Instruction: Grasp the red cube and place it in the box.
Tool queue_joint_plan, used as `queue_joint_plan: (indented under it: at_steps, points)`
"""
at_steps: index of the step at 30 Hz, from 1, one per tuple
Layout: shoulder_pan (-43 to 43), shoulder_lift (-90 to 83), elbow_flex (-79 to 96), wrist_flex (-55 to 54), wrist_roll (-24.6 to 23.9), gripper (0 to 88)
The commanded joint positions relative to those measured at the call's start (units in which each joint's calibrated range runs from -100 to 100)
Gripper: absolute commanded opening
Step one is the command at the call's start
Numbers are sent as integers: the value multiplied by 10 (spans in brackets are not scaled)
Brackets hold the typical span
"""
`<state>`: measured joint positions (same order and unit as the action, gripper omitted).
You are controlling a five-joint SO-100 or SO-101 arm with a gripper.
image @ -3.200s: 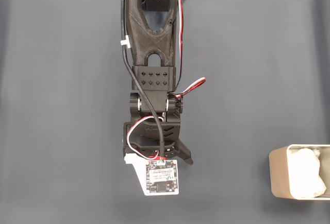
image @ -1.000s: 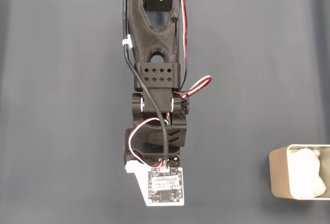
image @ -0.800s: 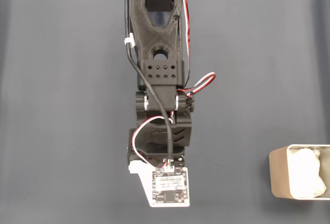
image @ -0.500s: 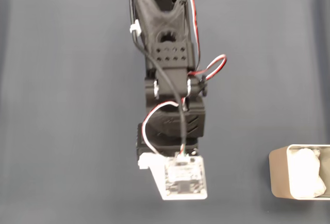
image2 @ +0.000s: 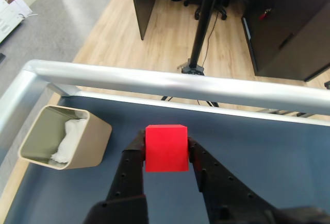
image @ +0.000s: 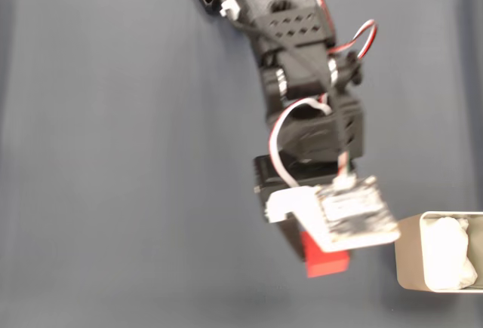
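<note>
The red cube (image2: 166,148) is pinched between the two black fingers of my gripper (image2: 165,149) and held above the dark blue table in the wrist view. In the fixed view the red cube (image: 325,260) peeks out below the white camera board on the wrist, where my gripper (image: 321,256) is mostly covered by the arm. The beige-grey box (image: 411,264) with white padding inside stands at the right edge of the fixed view, just right of the cube. In the wrist view the box (image2: 85,144) sits to the left of the fingers.
A silver metal rail (image2: 170,82) runs along the far table edge in the wrist view, with a wooden floor and a black stand pole (image2: 203,23) beyond it. The dark blue table surface (image: 113,162) stretches left of the arm.
The arm has swung to the right toward the box and lifted; the red cube, hidden under the wrist before, now shows below the camera board. The box has not moved.
</note>
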<state>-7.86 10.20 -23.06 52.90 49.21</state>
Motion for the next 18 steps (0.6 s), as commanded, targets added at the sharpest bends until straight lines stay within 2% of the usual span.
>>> queue_joint_plan:
  at_steps: [1, 18]
  points:
    - [-29, -53, -31, 4, 1, 57]
    - [-115, -33, -59, -4, 12, 47]
